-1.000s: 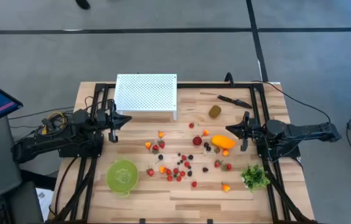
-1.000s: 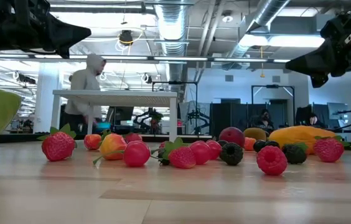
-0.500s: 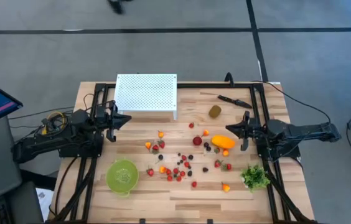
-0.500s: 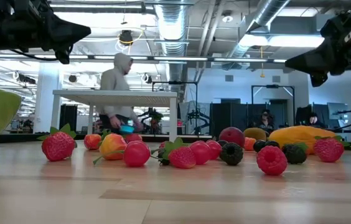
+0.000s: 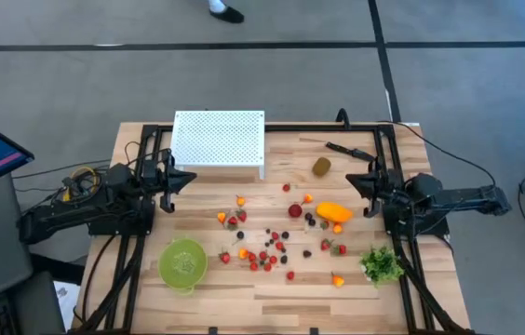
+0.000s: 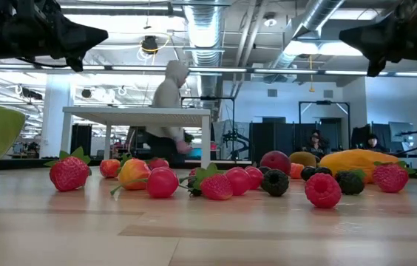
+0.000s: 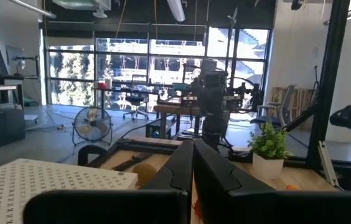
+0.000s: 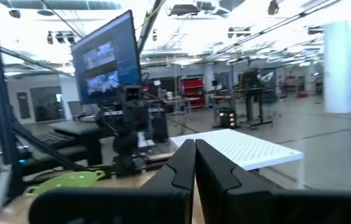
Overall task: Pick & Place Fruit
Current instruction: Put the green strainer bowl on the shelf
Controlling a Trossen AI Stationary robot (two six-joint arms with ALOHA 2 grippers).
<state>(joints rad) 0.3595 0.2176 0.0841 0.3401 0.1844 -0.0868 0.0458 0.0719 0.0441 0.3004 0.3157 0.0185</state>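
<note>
1. Both claws are pressed together and hold nothing: the left gripper hangs above the table's left side just off the near left corner of the white perforated stand, and the right gripper hangs above the right side, facing inward.
2. Fruit lies loose on the wooden table. The small berries are scattered across the middle, the elongated orange fruit lies just left of the right gripper, and the kiwi-like oval sits farther back, near the black knife.
3. At the near left stands a green bowl with nothing in it that I can make out. The leafy bunch at the near right is no part of the job.
4. My judgement: no piece has been picked yet, so this is the start, before any approach to a fruit.
5. Next move calls for one arm to part its fingers, come down over a single piece and close gently. The orange fruit looks like the easiest reach for the right arm.
6. Where the fruit should go is not shown for certain. The bowl is my guess.
</note>
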